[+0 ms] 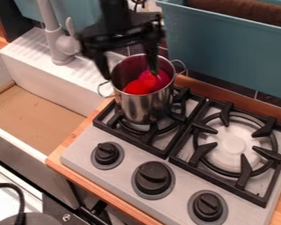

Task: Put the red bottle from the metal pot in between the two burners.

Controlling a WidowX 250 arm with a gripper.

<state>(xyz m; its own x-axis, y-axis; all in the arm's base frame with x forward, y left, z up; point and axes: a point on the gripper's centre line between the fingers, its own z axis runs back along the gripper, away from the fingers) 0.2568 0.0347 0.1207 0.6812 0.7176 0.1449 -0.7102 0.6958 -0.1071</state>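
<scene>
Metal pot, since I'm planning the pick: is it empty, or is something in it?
Not empty: a red thing and something pink show inside the pot, below its rim.

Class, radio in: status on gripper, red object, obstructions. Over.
Gripper open above the metal pot. Red object inside, ungrasped. Pot wall all around it; something pink close alongside.

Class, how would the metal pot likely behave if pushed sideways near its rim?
The pot would likely keep its shape, having metal walls. It may tip, looking taller than wide, and might catch on the black grate beneath.
</scene>
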